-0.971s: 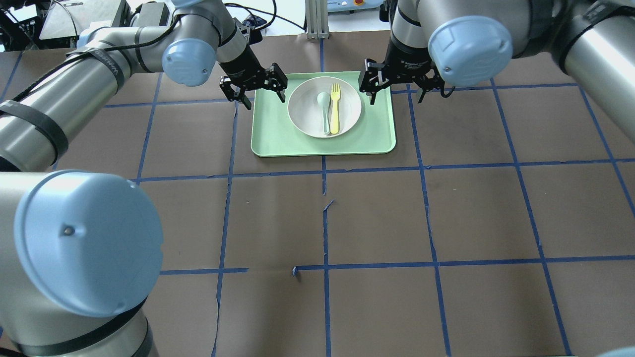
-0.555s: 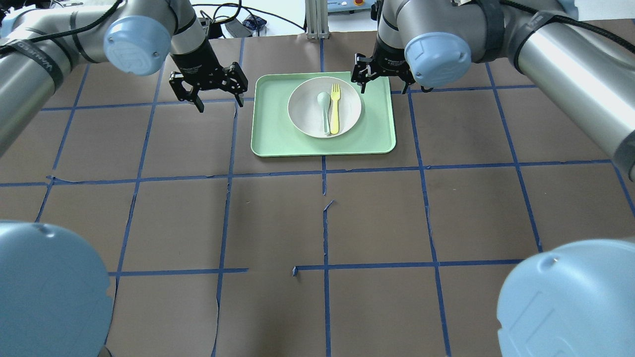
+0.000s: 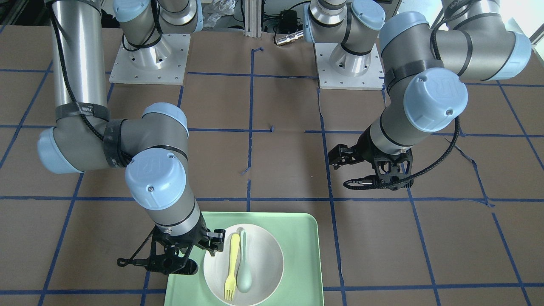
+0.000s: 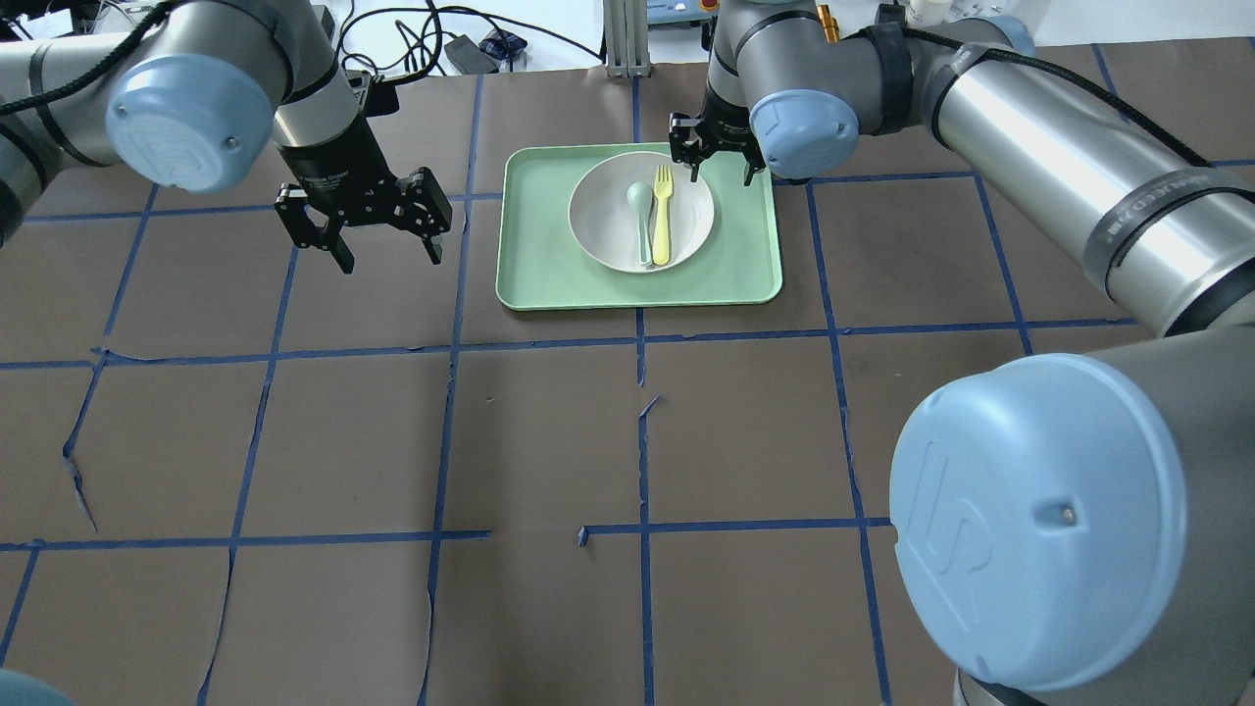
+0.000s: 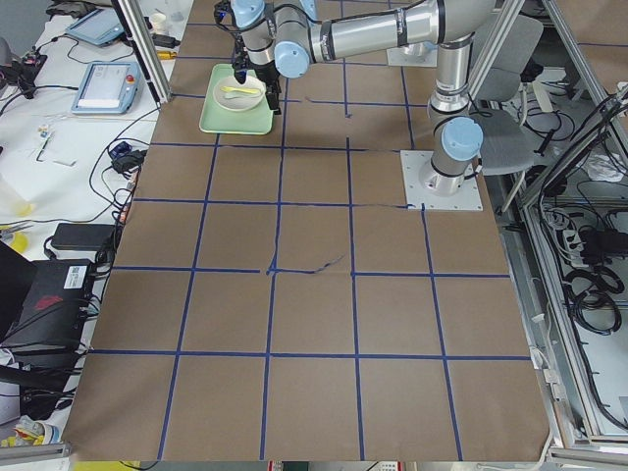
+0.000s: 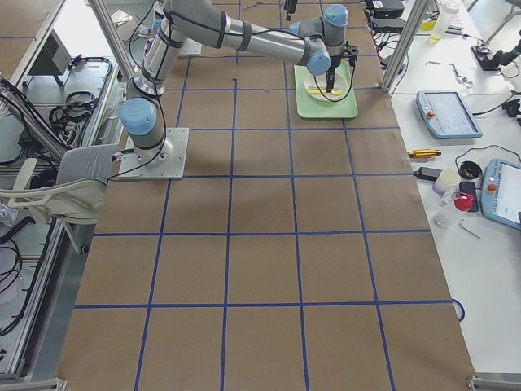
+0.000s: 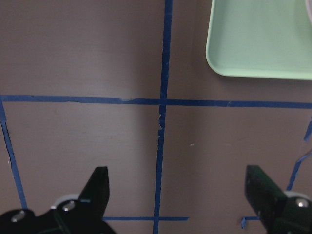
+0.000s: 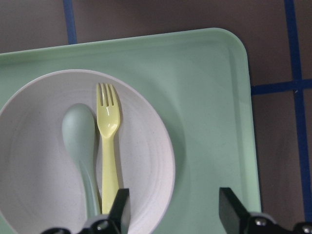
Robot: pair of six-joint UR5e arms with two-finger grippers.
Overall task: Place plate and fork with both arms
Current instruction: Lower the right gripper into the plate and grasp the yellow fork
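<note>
Since earlier, left gripper point(image 4: 389, 257) has left the tray point(image 4: 745, 270) and right gripper point(image 4: 721, 176) neared the plate point(image 4: 600, 233); all fingers spread, empty. Approach step: next, probably lower onto fork point(image 4: 663, 221).

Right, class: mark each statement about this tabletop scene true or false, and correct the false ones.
1. The pale yellow plastic fork lies in the round white plate beside a grey-green spoon. True.
2. The plate stands directly on the table. False: it sits on the rectangular mint-green tray.
3. The left end effector hangs open over brown table, beside the tray. True.
4. The right end effector grips the fork. False: it is open and empty, above the tray by the plate's rim.
</note>
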